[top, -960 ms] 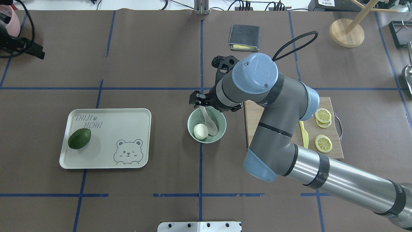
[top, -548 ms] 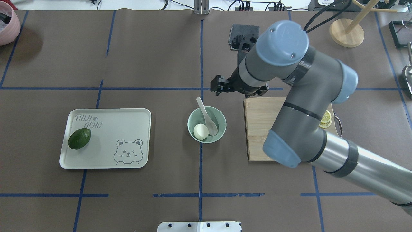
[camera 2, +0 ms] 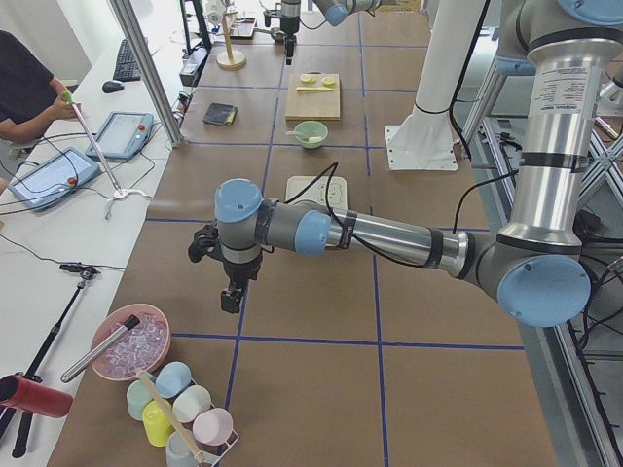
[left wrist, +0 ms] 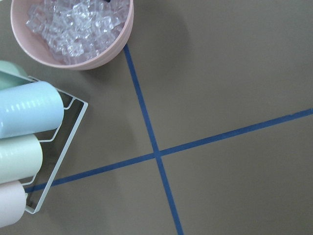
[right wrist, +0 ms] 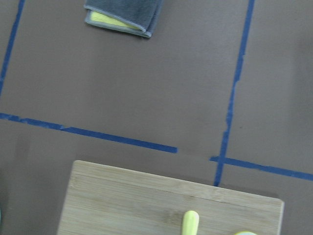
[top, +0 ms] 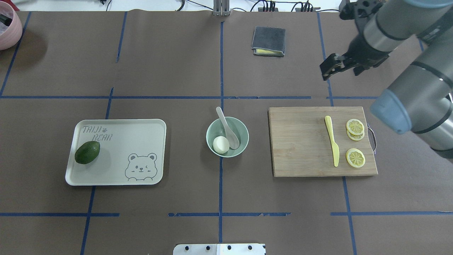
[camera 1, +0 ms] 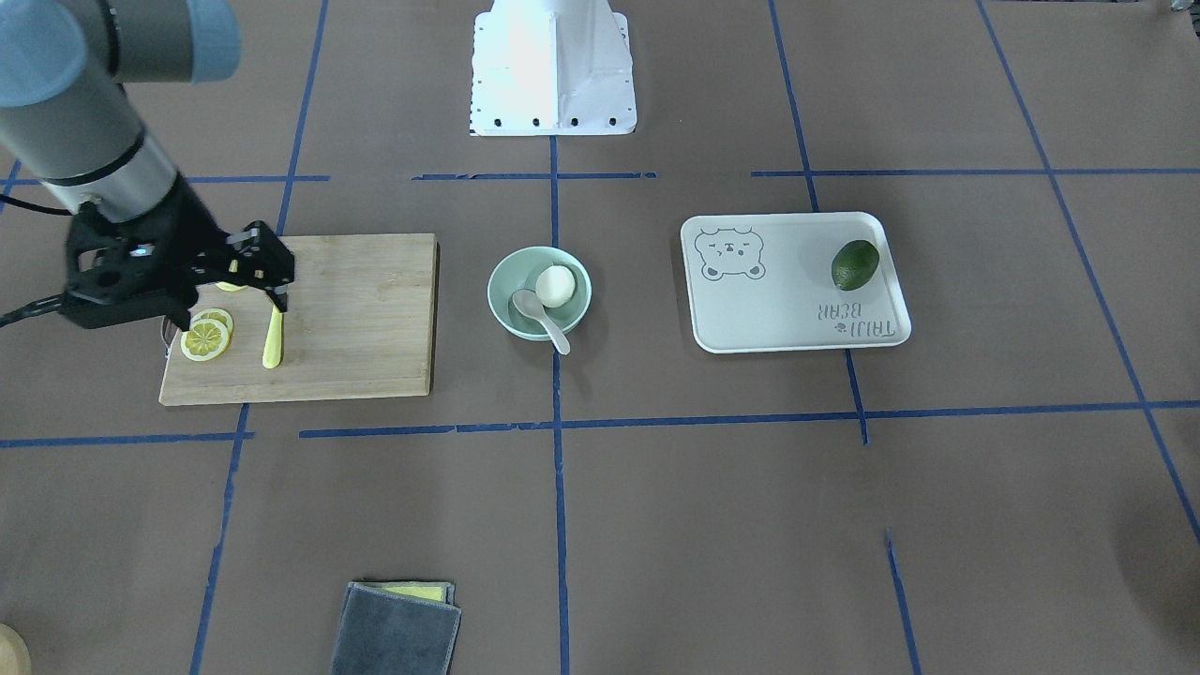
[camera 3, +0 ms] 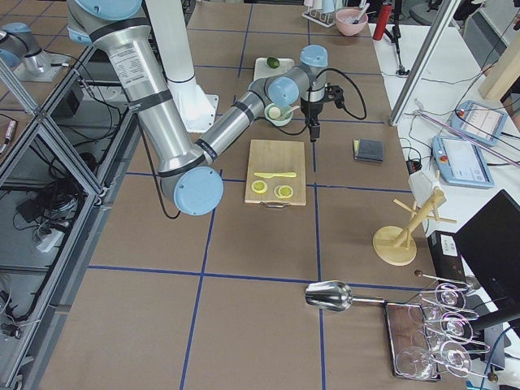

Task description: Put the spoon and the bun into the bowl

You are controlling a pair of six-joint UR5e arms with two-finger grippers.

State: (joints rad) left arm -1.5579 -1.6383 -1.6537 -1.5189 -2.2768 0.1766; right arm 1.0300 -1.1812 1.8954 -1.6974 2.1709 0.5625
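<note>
Front-facing view: the bowl stands mid-counter. The bun sits inside it, and so does the scoop of the spoon, whose handle overhangs the rim toward the operators' edge. The right fingers hang toward the counter's right end, in line with the board. They look apart and hold nothing.

Overhead view: both things look placed. The risk is the spoon's handle. It sticks out past the rim, so a low sweep across mid-counter, or a knock to the bowl, could lever the spoon out. The right arm reaches toward the far right corner, its fingers showing beyond the board's far edge.

Left side view: the left fingers point down above the left end, near the ice bowl and the cups. They are apart. A careless drop there could strike either one.

Right side view: the right arm stretches out from the base, its wrist turned so the fingers point straight down.

Left wrist view: only the ice bowl, cups and counter; no fingers show.

Right wrist view: the board's far edge, the end of the knife's handle and a folded cloth; no fingers show.
</note>
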